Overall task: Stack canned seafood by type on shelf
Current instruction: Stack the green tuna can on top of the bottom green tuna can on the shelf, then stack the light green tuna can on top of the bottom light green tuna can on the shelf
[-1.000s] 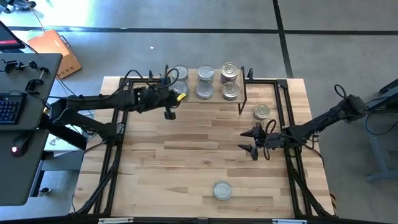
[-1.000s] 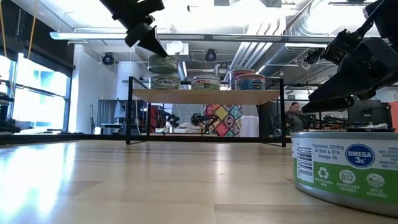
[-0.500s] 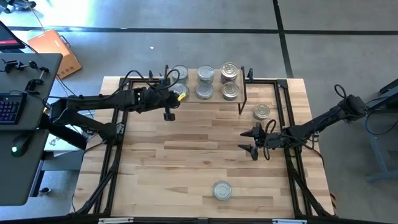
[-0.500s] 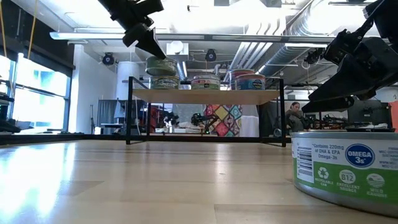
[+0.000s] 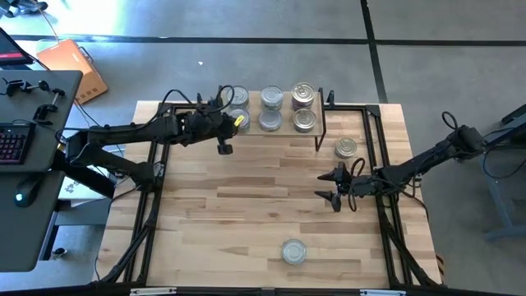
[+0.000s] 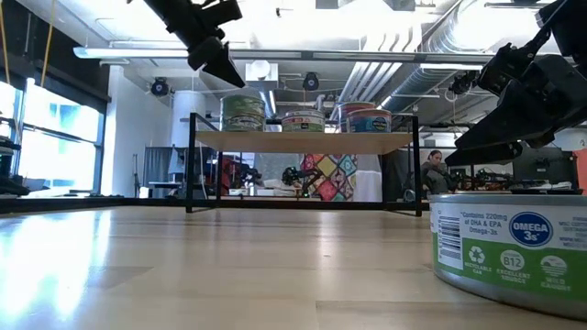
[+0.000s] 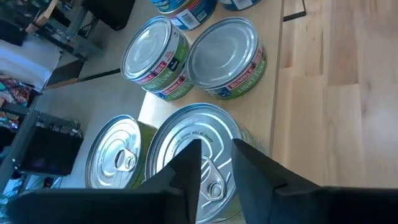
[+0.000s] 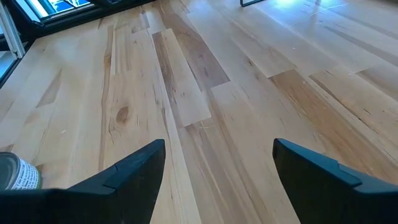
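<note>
1. The left gripper (image 5: 223, 146) hangs at the left end of the shelf (image 6: 303, 142), right over a stack of 2 tins (image 6: 242, 113). In the left wrist view its fingers (image 7: 186, 168) sit close together just above the top tin's pull-tab lid (image 7: 196, 146), holding nothing. If the arm pulls back low, a fingertip could catch the lid's rim and drag the top tin off the stack.

2. That stack stands close to the shelf's end. A nudge there could tip the upper tin over the edge onto the tabletop (image 5: 246, 205).

3. The other tins on the shelf stand close by: two green-labelled tins touch side by side. Sorting by type could go wrong, since the lids look alike from above.

4. The right gripper (image 5: 339, 187) waits over bare table with its jaws spread wide. A loose tin (image 5: 346, 148) lies near it beside the shelf, and another loose tin (image 5: 293, 251) sits well apart at the near edge; a fast reach could shove either one.
</note>
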Robot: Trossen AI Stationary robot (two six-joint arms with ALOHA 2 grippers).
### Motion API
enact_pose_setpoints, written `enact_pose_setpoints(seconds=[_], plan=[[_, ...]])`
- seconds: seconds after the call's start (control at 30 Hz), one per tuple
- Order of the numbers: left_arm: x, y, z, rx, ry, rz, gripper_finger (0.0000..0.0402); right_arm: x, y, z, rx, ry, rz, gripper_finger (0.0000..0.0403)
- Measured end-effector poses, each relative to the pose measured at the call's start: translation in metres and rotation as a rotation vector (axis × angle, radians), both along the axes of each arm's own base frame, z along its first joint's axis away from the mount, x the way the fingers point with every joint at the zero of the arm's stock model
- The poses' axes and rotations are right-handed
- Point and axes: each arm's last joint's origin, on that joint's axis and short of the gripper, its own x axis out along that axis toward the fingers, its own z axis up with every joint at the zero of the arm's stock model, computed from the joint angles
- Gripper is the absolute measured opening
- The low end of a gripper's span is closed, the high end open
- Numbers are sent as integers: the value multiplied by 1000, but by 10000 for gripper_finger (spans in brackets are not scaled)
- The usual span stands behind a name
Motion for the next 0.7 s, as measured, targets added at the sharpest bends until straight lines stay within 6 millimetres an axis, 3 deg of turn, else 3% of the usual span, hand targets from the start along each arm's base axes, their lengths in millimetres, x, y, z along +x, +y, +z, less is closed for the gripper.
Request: enact_pose_setpoints(seconds=[0.17, 0.3, 0.53, 0.7], plan=[[0, 0, 0, -21, -25, 17, 106, 0, 0, 0, 0, 0, 0, 291], [5, -13, 2, -47, -66, -7, 111, 0, 0, 0, 0, -1, 2, 291], [13, -65, 2, -79, -85, -185, 86, 2, 17, 4, 32, -19, 168, 291], [20, -103, 1, -105, -126, -305, 66, 22, 52, 19, 74, 20, 326, 279]])
